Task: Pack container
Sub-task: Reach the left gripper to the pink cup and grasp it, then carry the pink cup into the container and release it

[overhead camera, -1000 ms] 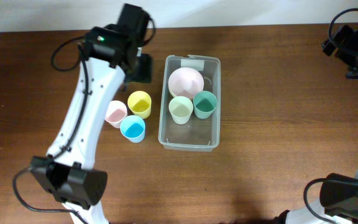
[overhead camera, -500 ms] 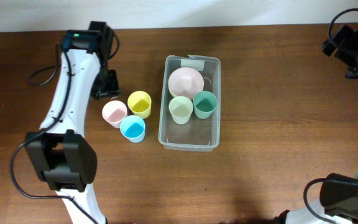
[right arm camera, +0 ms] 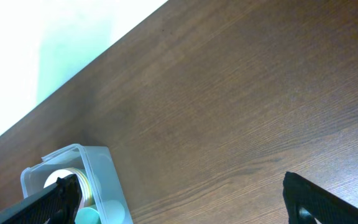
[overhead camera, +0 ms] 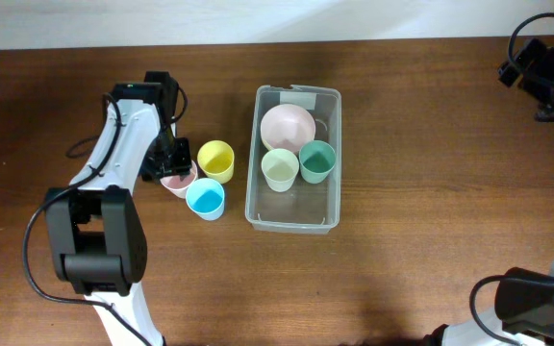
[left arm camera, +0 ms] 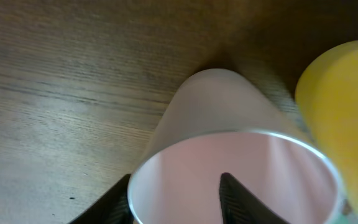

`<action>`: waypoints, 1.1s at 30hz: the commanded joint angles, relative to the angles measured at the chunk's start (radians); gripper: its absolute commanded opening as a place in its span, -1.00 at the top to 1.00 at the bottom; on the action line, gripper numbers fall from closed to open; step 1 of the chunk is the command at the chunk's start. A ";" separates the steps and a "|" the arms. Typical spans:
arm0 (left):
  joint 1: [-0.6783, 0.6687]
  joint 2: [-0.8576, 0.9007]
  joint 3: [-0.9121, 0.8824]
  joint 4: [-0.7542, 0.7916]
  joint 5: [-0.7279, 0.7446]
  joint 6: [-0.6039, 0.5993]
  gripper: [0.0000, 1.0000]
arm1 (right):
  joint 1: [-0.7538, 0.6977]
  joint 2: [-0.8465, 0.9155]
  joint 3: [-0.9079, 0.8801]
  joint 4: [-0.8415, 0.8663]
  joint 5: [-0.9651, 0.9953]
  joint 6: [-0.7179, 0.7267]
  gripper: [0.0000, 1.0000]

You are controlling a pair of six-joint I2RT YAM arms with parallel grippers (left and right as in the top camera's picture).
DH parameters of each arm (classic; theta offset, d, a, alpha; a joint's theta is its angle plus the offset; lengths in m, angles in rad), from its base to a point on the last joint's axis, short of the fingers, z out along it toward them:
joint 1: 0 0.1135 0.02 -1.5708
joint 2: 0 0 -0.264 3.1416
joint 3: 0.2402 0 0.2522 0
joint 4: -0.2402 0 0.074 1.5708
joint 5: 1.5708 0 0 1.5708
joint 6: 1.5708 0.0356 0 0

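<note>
The clear container [overhead camera: 296, 213] stands mid-table and holds a pink bowl [overhead camera: 288, 125], a pale green cup [overhead camera: 280, 169] and a teal cup [overhead camera: 317, 160]. Left of it stand a yellow cup [overhead camera: 216, 160], a blue cup [overhead camera: 205, 198] and a pink cup [overhead camera: 180, 181]. My left gripper [overhead camera: 170, 163] is down on the pink cup [left arm camera: 229, 124]. One finger is outside its wall and the other inside, with a gap left, so the left gripper [left arm camera: 176, 190] is partly open and closing. The right gripper [right arm camera: 182, 202] hangs wide open over bare wood at the far right.
The yellow cup [left arm camera: 344, 112] stands close on the right of the pink one. The right wrist view shows a corner of the container [right arm camera: 98, 158] at lower left. The right arm [overhead camera: 546, 72] sits at the table's back right corner.
My left arm has swung from the table's back edge leftward, then down onto the pink cup. Its jaws have narrowed around the cup's rim. The right arm has not moved.
</note>
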 commanded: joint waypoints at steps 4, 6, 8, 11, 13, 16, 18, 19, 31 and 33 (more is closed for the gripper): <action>0.021 -0.007 -0.017 0.021 0.011 0.003 0.34 | -0.001 0.004 0.001 0.000 -0.001 0.008 -0.98; 0.025 -0.007 -0.017 0.019 0.011 -0.002 0.64 | -0.001 0.004 0.001 0.000 -0.001 0.007 -0.98; 0.030 -0.007 -0.017 0.018 0.011 -0.011 0.91 | -0.001 0.004 0.001 0.000 -0.001 0.007 -0.98; 0.044 -0.008 -0.017 0.012 0.010 -0.024 0.99 | -0.001 0.004 0.001 0.000 -0.001 0.007 -0.98; 0.057 -0.008 -0.017 0.005 0.011 -0.037 0.99 | -0.001 0.004 0.001 0.000 -0.001 0.007 -0.98; 0.082 -0.017 -0.014 -0.010 0.011 -0.040 0.99 | -0.001 0.004 0.001 0.000 -0.001 0.008 -0.98; 0.098 -0.034 -0.002 -0.026 0.011 -0.040 0.99 | -0.001 0.004 0.001 0.000 -0.001 0.007 -0.98; 0.104 -0.049 0.008 -0.034 0.011 -0.040 0.99 | -0.001 0.004 0.001 0.000 -0.001 0.007 -0.98; -0.002 -0.336 0.111 -0.109 0.064 -0.039 0.99 | -0.001 0.004 0.001 0.000 -0.001 0.008 -0.98; -0.056 -0.378 0.111 -0.107 0.064 -0.039 0.99 | -0.001 0.004 0.001 0.000 -0.001 0.008 -0.98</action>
